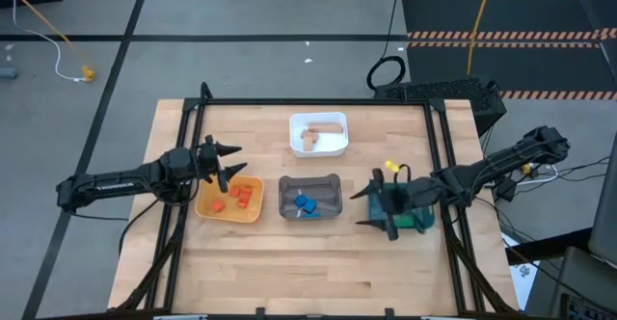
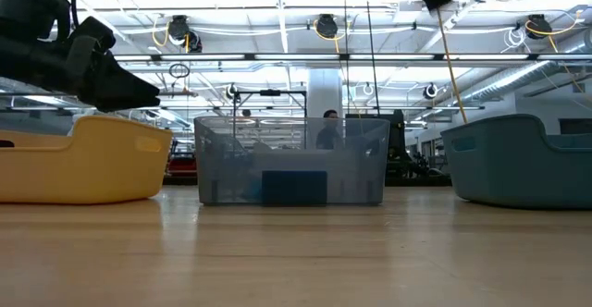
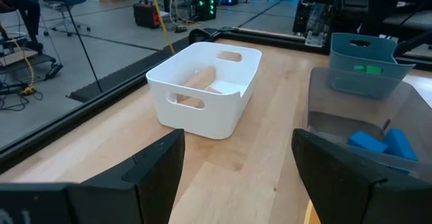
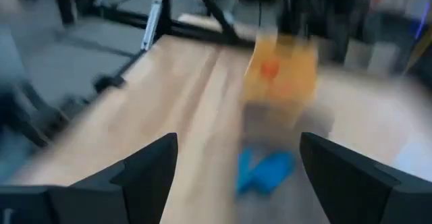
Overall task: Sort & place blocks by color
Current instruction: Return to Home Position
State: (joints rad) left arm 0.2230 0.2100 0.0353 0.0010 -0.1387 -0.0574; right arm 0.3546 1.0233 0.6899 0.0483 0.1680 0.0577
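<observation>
a: why are the blocks split up?
b: by colour. orange blocks (image 1: 237,197) in the yellow bin (image 1: 253,213) centre-left, blue blocks (image 1: 306,204) in the grey bin (image 1: 333,195) mid-frame.
a: grippers?
b: left gripper (image 1: 234,161) and right gripper (image 1: 357,210) both spread, empty. seemingly nothing left to carry.

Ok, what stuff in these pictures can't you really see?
- High view: the right gripper covers most of the teal bin, hiding its contents.
- Low view: the wall of the yellow bin hides the orange blocks.
- High view: the tan blocks in the white bin are too small to count.
- Left wrist view: the picture's edge cuts off the grey bin.
</observation>
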